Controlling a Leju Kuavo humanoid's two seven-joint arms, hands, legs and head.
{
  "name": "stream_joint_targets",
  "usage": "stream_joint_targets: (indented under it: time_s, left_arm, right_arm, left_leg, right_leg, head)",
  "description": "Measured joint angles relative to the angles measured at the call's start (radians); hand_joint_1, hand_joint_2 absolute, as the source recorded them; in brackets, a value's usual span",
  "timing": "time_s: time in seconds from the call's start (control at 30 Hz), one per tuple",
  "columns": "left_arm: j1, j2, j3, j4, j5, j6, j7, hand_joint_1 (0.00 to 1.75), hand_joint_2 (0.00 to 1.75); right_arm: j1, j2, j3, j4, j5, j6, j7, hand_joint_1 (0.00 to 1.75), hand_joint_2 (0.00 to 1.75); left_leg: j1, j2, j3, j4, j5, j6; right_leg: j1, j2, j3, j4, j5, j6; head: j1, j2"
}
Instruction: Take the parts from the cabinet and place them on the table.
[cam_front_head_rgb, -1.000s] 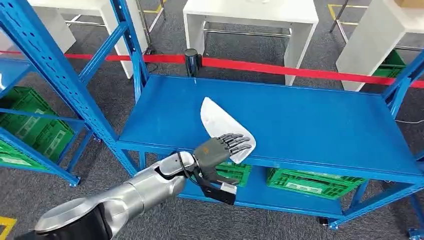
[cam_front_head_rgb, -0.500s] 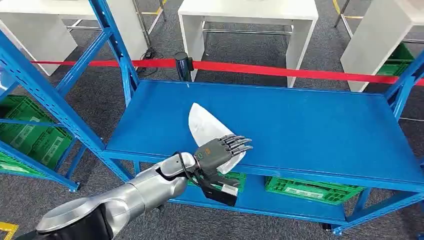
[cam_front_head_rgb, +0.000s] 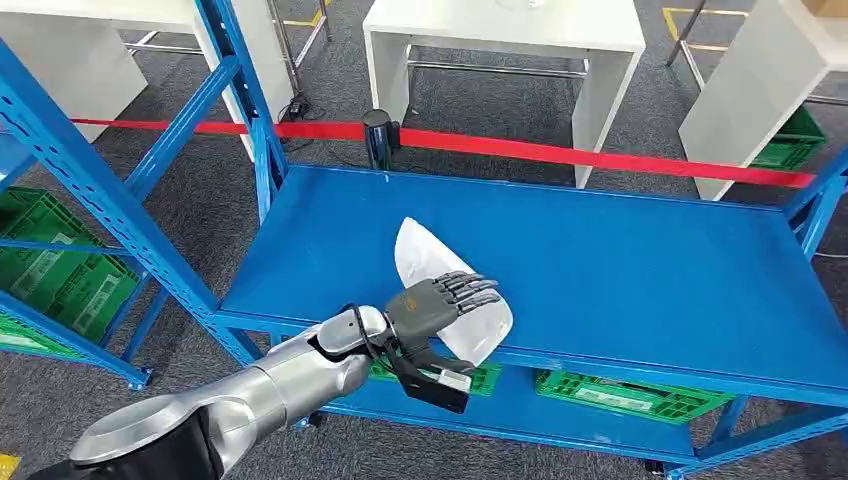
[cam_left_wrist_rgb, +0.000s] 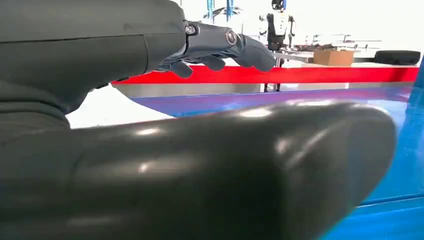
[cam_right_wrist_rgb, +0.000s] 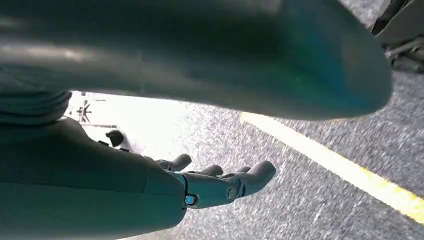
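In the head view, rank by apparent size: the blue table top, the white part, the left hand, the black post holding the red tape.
1. Blue table top, largest by far.
2. White part, partly under the hand.
3. Left hand.
4. Black post: it looks smallest, but it stands farther from the camera, so its place against the hand is unsure.

The desk (cam_front_head_rgb: 620, 260) is painted blue metal, smooth with a faint sheen, and the white part (cam_front_head_rgb: 440, 275) lying on it looks like a stiff moulded plastic panel. The left hand (cam_front_head_rgb: 440, 300) has matt dark grey plastic fingers on a brushed silver metal arm (cam_front_head_rgb: 280, 385). The floor (cam_front_head_rgb: 200, 210) is rough grey carpet, and the green crates (cam_front_head_rgb: 60, 270) are moulded plastic.
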Motion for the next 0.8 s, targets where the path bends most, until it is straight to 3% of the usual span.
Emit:
stream_joint_targets:
  time_s: [0.07,0.13,0.23,0.53,0.57,0.8]
  left_arm:
    - [0.000,0.000,0.000,0.000,0.000,0.000,-0.001,0.00,0.00]
    - [0.000,0.000,-0.001,0.000,-0.003,-0.003,-0.002,0.00,0.00]
    - [0.000,0.000,-0.002,0.000,-0.003,-0.006,-0.002,0.00,0.00]
    - [0.000,0.001,-0.012,0.000,-0.005,-0.019,-0.002,0.00,0.00]
    - [0.000,0.001,-0.012,0.000,-0.005,-0.019,0.002,0.00,1.75]
    - [0.000,-0.002,-0.013,0.000,-0.006,-0.018,0.024,0.00,1.75]
  right_arm:
    - [0.000,0.000,0.000,0.000,0.000,0.000,0.000,0.00,0.00]
    - [0.000,0.000,0.000,0.000,0.000,0.000,-0.002,0.00,0.00]
    - [0.000,0.000,0.000,0.000,0.000,0.000,-0.002,0.00,0.00]
    - [0.001,0.000,0.000,0.000,-0.001,0.000,0.000,0.00,0.00]
    - [0.001,0.000,0.000,0.000,-0.001,0.000,0.000,0.00,0.00]
    - [0.001,0.000,-0.001,0.000,0.000,0.000,0.000,0.00,0.00]
  left_leg:
    - [0.000,0.000,0.000,0.000,0.000,0.001]
    - [0.000,0.000,0.001,0.000,-0.002,0.006]
    - [-0.001,0.000,0.001,0.000,-0.003,0.009]
    - [-0.001,0.001,0.004,0.000,-0.002,0.011]
    - [-0.001,0.001,0.004,-0.001,-0.002,0.011]
    - [-0.001,0.001,0.004,-0.001,-0.002,0.010]
  right_leg:
    - [0.000,0.000,0.001,-0.002,0.000,0.001]
    - [0.000,0.000,0.004,-0.009,0.001,0.012]
    - [0.000,0.000,0.005,-0.011,0.003,0.016]
    - [0.000,0.000,0.006,-0.011,0.004,0.019]
    - [0.000,0.000,0.006,-0.011,0.004,0.019]
    - [0.000,0.000,0.007,-0.011,0.004,0.020]
  head:
    - [0.000,0.000]
    - [0.000,0.000]
    - [0.000,0.000]
    - [0.000,0.000]
    - [0.000,0.000]
    - [0.000,0.000]
